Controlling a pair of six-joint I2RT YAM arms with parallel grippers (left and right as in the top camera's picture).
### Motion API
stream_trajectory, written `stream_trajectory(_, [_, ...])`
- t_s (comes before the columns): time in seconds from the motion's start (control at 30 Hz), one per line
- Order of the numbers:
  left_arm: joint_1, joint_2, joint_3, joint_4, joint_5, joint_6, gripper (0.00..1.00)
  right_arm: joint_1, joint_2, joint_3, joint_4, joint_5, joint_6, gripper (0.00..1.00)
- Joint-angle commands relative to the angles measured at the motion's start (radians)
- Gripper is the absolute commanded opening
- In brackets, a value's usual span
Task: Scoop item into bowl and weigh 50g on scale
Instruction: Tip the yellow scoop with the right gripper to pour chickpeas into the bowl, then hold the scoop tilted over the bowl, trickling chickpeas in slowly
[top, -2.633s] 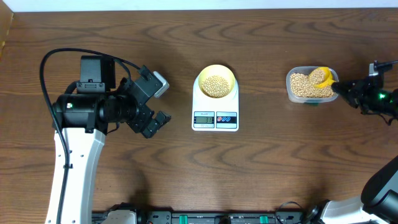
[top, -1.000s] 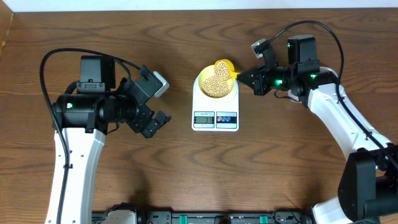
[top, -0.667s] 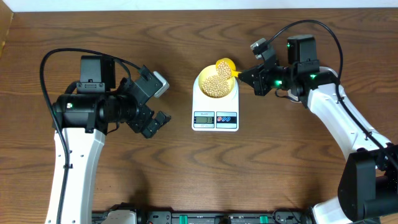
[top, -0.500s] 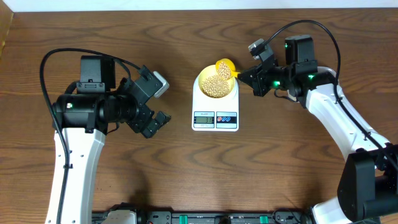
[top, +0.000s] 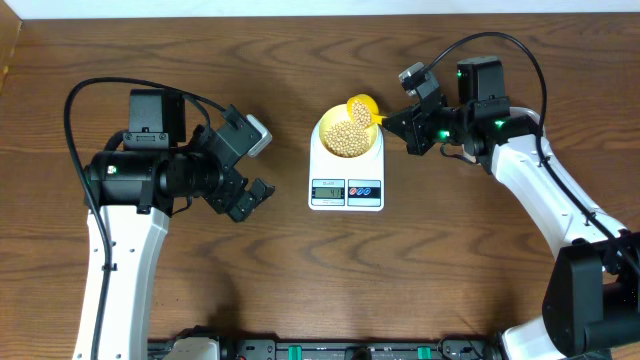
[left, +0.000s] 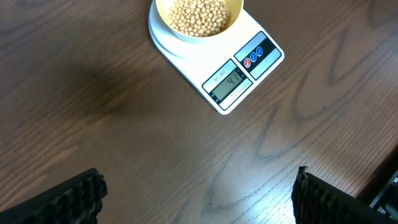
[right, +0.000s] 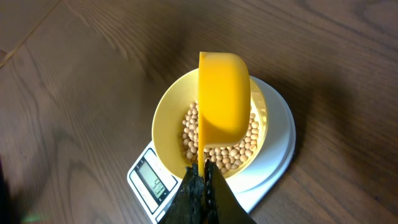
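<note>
The right claw (right: 200, 182) is clamped on the thin handle of the stiff yellow plastic scoop (right: 224, 93), which is tipped on edge over the bowl (right: 163, 127). The beans (right: 230, 158) lie in it, hard, smooth and loose. They would likely roll, so scoop them rather than pinch. The light bowl sits on the glossy white scale (right: 281, 146), which reads about 41. The left claw (left: 199, 200) hangs spread apart, holding nothing.
</note>
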Motion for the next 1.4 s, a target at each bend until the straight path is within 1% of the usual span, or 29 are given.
stream_trajectory(0.0, [0.004, 0.002, 0.0, -0.003, 0.009, 0.006, 0.98, 0.004, 0.005, 0.002, 0.002, -0.008, -0.022, 0.01])
stream_trajectory(0.33, [0.004, 0.002, 0.0, -0.003, 0.009, 0.006, 0.98, 0.009, 0.005, 0.002, 0.003, -0.006, -0.023, 0.01])
stream_trajectory(0.57, [0.004, 0.002, 0.0, -0.003, 0.009, 0.006, 0.98, 0.051, 0.005, 0.002, 0.003, 0.006, -0.101, 0.01])
stream_trajectory(0.7, [0.004, 0.002, 0.0, -0.003, 0.009, 0.006, 0.98, 0.058, 0.005, 0.002, 0.003, 0.062, -0.1, 0.01])
stream_trajectory(1.37, [0.004, 0.002, 0.0, -0.003, 0.009, 0.006, 0.98, 0.058, 0.005, 0.002, 0.003, 0.061, -0.1, 0.01])
